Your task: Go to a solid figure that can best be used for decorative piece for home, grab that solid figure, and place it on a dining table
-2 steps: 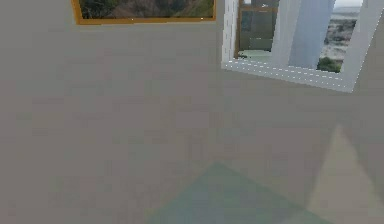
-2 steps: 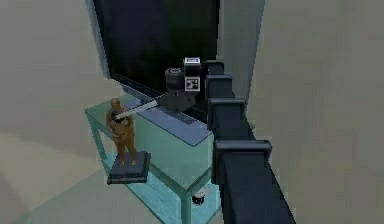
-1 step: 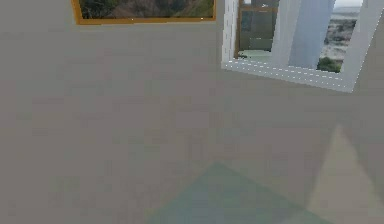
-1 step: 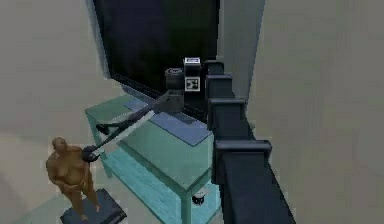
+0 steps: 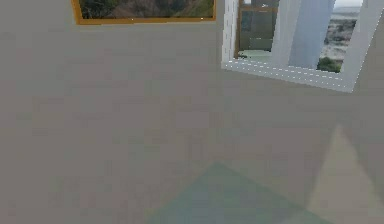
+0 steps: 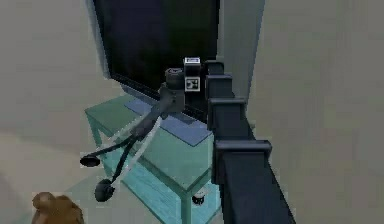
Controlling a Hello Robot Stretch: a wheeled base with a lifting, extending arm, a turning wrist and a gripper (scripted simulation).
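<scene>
Our gripper [image 6: 97,173] hangs by the pale green glass table [image 6: 105,118]; it holds nothing. We judge the grab step is in hand: next, reach the brown rounded lump [image 6: 55,209], near left.

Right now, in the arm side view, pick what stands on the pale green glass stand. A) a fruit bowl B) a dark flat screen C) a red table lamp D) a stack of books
B: a wide dark flat screen rises from the top of the glass stand.
</scene>
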